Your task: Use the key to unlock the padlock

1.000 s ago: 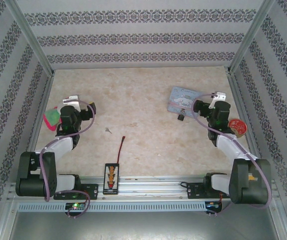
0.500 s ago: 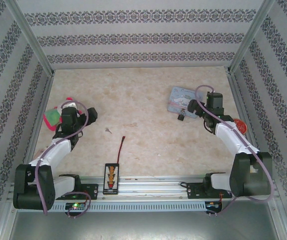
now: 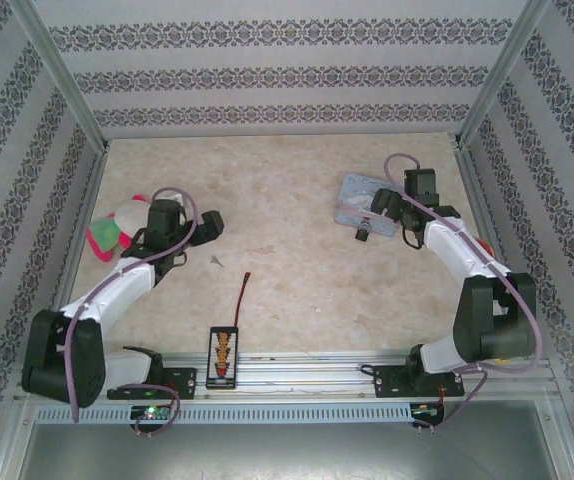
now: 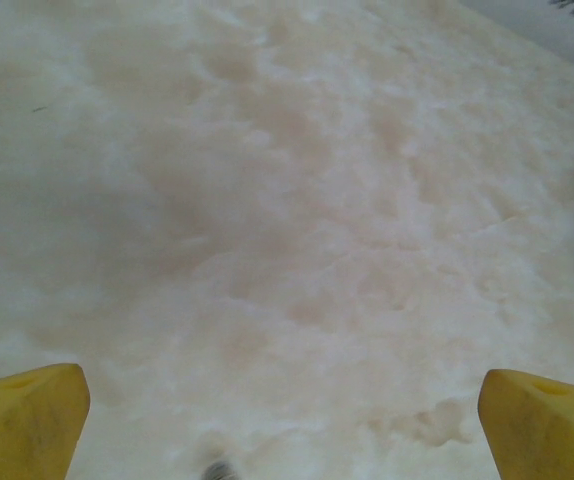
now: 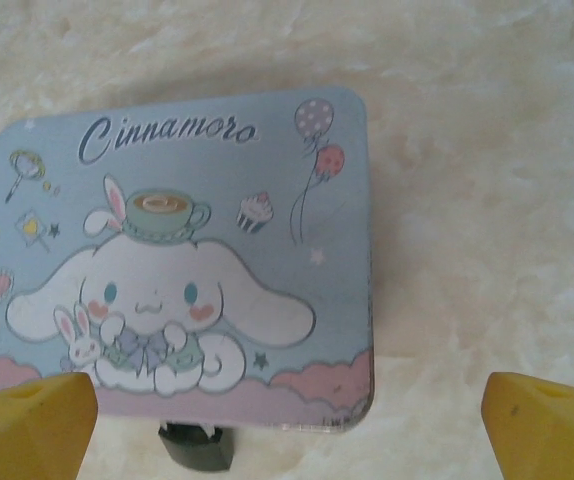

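Left gripper (image 3: 207,226): swung inward over the last second from beside the pink-and-green toy (image 3: 105,236); now near the key (image 3: 217,262) and just short of it; jaws spread wide, nothing held.
Right gripper (image 3: 383,206): edged in a little from the right to hang over the blue tin (image 3: 359,192); jaws spread wide, nothing held.
Padlock (image 3: 363,233): not moved; lying on the table just beside the tin's near edge, close under the right gripper.
Meaning for the task: approach only so far. No grasp on either piece, and the key is not yet picked up. Probably next: left closing on the key, right steadying the padlock.
Overhead view: gives both arms at once, with key and padlock well apart. Both are too small there to read the shackle or keyhole.
Left wrist view: yellow fingers (image 4: 27,420) in the lower corners, bare table between them. Grey blur at the bottom edge, possibly the key, too blurred to tell.
Right wrist view: tin's cartoon lid sharp. Padlock's dark body peeks out below the tin's near edge, between the fingers and nearer the left one.
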`<state>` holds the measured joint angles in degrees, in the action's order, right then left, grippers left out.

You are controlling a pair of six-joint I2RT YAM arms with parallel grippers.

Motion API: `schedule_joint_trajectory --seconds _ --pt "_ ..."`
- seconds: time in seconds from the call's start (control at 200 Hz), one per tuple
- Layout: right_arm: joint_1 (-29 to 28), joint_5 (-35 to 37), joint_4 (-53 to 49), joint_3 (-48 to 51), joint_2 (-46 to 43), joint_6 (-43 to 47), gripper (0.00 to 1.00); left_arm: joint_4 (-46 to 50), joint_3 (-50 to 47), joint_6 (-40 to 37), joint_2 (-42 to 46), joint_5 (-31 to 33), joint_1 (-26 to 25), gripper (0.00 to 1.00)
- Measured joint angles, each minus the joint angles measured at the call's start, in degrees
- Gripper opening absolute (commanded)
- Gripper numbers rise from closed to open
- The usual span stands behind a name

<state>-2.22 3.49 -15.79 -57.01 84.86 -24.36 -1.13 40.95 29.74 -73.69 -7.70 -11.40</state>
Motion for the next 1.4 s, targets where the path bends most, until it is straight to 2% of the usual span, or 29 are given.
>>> schedule_joint_trajectory --seconds 0.205,0.44,0.73,0.994,1.179,1.294,1.399 --pt "3.0 -3.5 -0.3 -3.8 5.0 -2.2 0.97 -6.8 14.2 4.1 -16.0 -3.5 -8.1 0.91" --pt "5.9 -9.1 0.4 -4.7 9.2 -4.4 0.94 -10.8 33.6 7.3 -34.9 -9.1 -14.3 0.87" --pt "6.6 -15.1 2.4 -8.0 14.4 -5.5 0.84 -10.5 52.2 9.5 -51.5 -14.8 -18.5 0.81" --pt "6.3 -19.0 3.0 -10.5 19.1 -6.0 0.74 -5.5 65.7 9.4 -61.4 -17.1 -21.2 0.68" --pt "3.3 -18.9 3.4 -12.9 21.3 -6.3 0.70 -3.6 67.7 8.8 -63.2 -15.7 -21.3 0.46" --pt "1.6 -18.7 3.5 -14.1 22.3 -7.0 0.64 -5.8 63.6 8.5 -61.4 -13.7 -20.5 0.41" --pt "-0.7 -19.0 3.6 -15.0 23.1 -7.7 0.62 -8.5 54.8 8.7 -56.0 -10.5 -20.1 0.37"
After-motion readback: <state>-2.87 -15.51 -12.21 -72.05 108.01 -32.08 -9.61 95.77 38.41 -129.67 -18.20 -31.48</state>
